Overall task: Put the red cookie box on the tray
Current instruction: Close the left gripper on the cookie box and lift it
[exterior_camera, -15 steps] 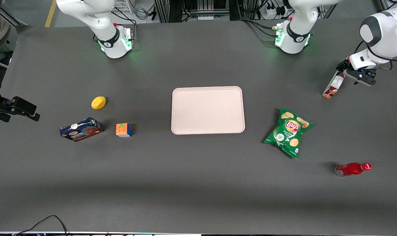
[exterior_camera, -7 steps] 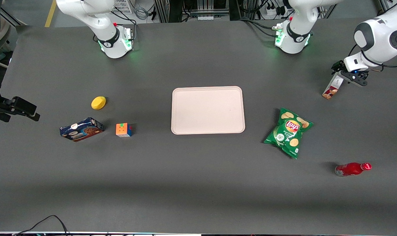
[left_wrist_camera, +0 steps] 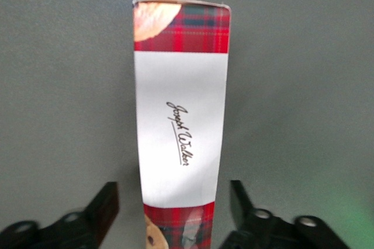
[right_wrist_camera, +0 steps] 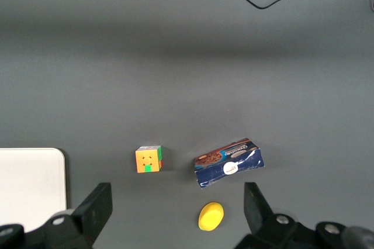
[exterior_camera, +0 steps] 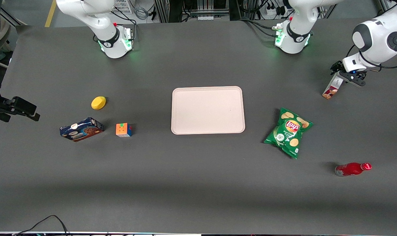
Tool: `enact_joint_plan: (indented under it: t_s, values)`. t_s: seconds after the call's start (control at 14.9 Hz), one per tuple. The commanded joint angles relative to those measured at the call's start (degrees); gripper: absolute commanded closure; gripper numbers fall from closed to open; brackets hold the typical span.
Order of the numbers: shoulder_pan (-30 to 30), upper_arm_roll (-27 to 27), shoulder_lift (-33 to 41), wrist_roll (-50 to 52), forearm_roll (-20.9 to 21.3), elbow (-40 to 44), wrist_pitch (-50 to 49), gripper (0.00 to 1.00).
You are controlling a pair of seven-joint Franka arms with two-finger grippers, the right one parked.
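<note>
The red cookie box (exterior_camera: 331, 88) lies on the table (exterior_camera: 198, 183) toward the working arm's end, well apart from the tray (exterior_camera: 207, 110). The gripper (exterior_camera: 346, 74) sits over the box's farther end, fingers (left_wrist_camera: 104, 205) spread wide on either side, not touching it. A chip bag (exterior_camera: 288, 132) lies between box and tray.

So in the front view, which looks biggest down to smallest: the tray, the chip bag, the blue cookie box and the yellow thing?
1. Tray
2. Chip bag
3. Blue cookie box
4. Yellow thing
All lie flat on the table, so nearness hardly skews this. The gripper sits open around the red cookie box.
</note>
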State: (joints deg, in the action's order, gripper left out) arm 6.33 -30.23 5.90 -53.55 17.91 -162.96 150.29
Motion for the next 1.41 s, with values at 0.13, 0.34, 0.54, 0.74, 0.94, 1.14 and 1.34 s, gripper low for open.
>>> enact_joint_plan:
  t_s: [0.13,0.34,0.54,0.74,0.94,1.14,1.34]
  values:
    - [-1.1,-1.1,1.5,-0.6,0.9,-3.2,2.5,0.70]
    - [-1.1,-1.1,1.5,-0.6,0.9,-3.1,2.6,0.85]
    - [-1.7,-1.0,2.2,-0.1,0.8,-2.5,1.5,0.85]
    - [-3.6,-0.4,4.8,1.7,0.5,0.1,-1.4,0.83]
    - [-5.8,5.9,7.1,9.4,-0.5,6.0,-9.5,0.82]
    - [-7.5,14.0,7.5,13.7,-10.8,15.3,-22.1,0.82]
    - [-8.9,21.9,7.3,24.4,-15.4,24.6,-33.1,0.81]
